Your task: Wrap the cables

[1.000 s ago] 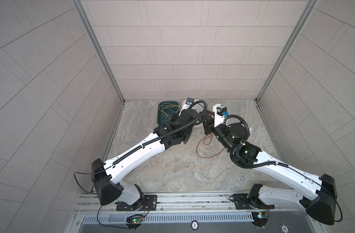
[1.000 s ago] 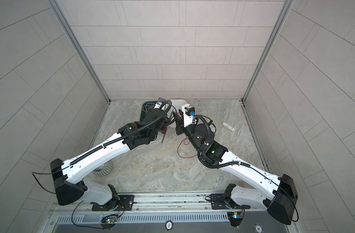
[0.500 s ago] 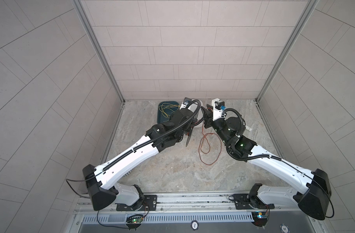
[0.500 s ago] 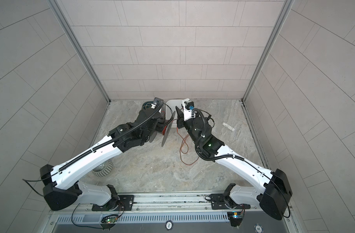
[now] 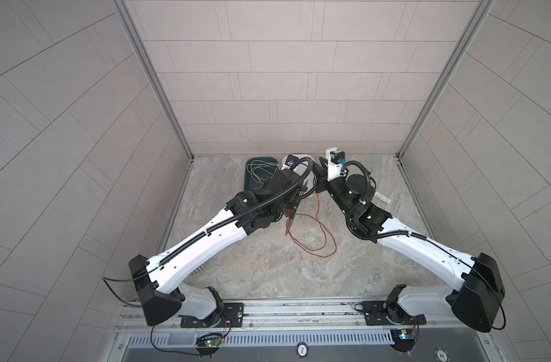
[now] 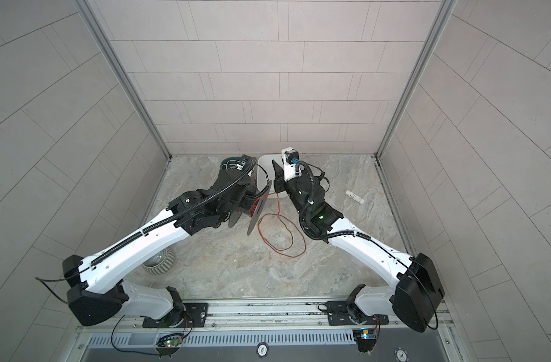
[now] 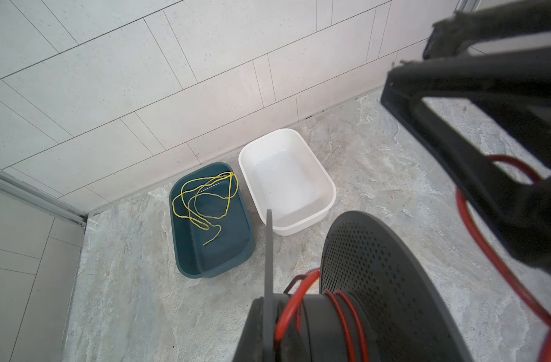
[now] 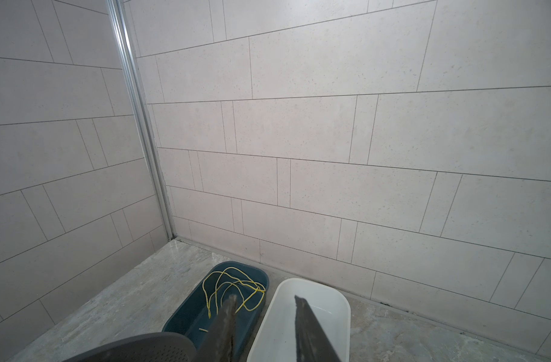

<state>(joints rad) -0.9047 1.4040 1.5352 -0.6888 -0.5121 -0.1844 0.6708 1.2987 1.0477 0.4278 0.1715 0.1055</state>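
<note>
- Top views: winding step; red cable in slack loops on bench, rising to spool.
- Left wrist: left pincer clamped on spool; few turns on hub.
- Right wrist: right pincer part-open, empty; next likely regrasp slack, guide round hub.
- Counts: one red cable, one spool, two tubs, one yellow wire.

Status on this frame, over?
Left gripper shut on spool. Right gripper open. Red wire partly wound, slack looped on table. Nothing blocking.

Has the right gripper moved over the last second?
Yes. The right gripper has shifted toward the back wall, closer to the white bin.
</note>
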